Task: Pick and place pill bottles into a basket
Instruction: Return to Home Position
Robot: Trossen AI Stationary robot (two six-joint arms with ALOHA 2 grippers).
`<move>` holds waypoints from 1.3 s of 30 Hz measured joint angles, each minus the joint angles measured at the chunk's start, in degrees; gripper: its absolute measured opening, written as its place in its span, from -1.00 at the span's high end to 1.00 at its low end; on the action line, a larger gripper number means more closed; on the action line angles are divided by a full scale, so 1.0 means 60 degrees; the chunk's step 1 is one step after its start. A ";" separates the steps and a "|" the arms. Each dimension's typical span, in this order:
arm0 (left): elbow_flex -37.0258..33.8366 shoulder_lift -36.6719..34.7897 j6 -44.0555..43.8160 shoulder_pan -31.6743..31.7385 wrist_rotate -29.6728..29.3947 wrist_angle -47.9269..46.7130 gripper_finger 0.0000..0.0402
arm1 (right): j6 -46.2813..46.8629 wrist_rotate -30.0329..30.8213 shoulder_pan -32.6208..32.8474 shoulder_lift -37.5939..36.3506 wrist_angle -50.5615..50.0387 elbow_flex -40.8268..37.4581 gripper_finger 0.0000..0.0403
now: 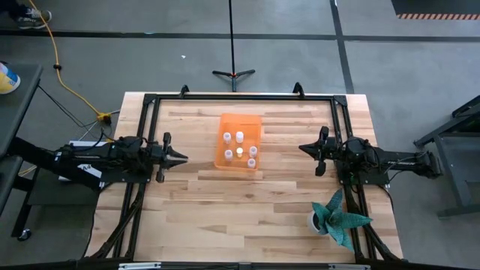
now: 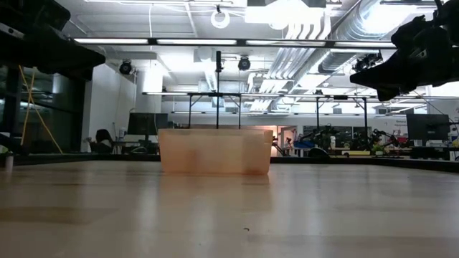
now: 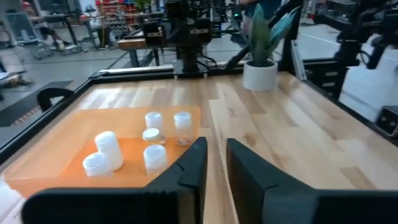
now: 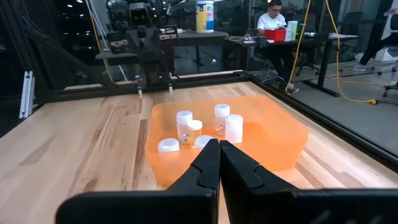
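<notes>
A planked wooden table [image 1: 225,217] is carrying a translucent orange rectangular basket [image 1: 251,120] near its far edge, holding six white-capped cylindrical pill bottles [image 1: 240,136]. Toward the side edges, the left gripper [image 1: 182,158] is hovering slightly parted, the right gripper [image 1: 303,148] pinched closed.

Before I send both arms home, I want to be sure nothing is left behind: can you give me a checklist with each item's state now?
1. All six pill bottles in the basket: ok, six white caps can be counted inside it in the high view.
2. No bottle loose on the table: ok, none shows outside the basket.
3. Left hand empty: ok, fingers slightly apart, nothing between them.
4. Right hand empty: ok, shut on nothing.
5. Both hands clear of the basket: ok, each stands off to its own side, apart from it.
6. Every bottle upright: ok, all six stand cap up.
</notes>
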 joint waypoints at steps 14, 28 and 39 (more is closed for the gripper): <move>0.0001 0.0000 -0.0732 0.0003 -0.1014 -0.0291 0.47 | 0.0018 0.0003 0.0000 0.0000 -0.0029 -0.0002 1.00; 0.0001 0.0002 -0.0732 0.0004 -0.1022 -0.0291 0.46 | 0.0018 0.0004 0.0000 0.0000 -0.0040 -0.0003 1.00; 0.0005 0.0002 -0.0732 0.0004 -0.1025 -0.0288 0.46 | 0.0018 0.0004 0.0000 0.0000 -0.0044 -0.0003 1.00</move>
